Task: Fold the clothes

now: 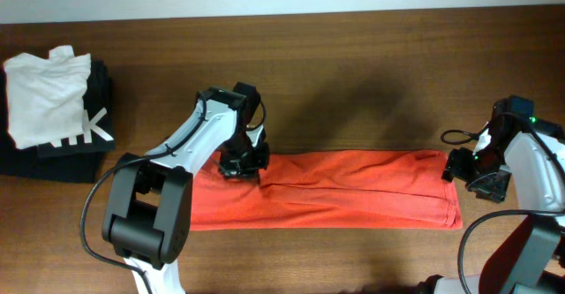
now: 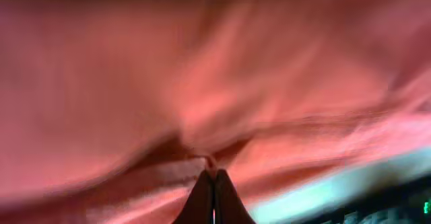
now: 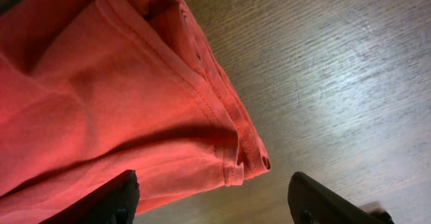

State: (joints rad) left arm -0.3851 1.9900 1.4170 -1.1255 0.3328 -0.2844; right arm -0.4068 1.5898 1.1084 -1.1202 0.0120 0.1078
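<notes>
The orange-red T-shirt (image 1: 344, 192) lies folded into a long flat strip across the middle of the table; its lettering is hidden. My left gripper (image 1: 242, 165) is over the left part of the strip. In the left wrist view its fingers (image 2: 213, 177) are pressed together with a pinch of the red cloth (image 2: 202, 83) bunched at their tips. My right gripper (image 1: 472, 175) sits at the strip's right end. In the right wrist view its fingers (image 3: 215, 197) are wide open, straddling the hemmed corner of the T-shirt (image 3: 135, 116), with nothing between them.
A white folded garment (image 1: 44, 95) lies on a black folded garment with white letters (image 1: 84, 144) at the far left. The wooden table (image 1: 353, 73) shows behind the strip and below it.
</notes>
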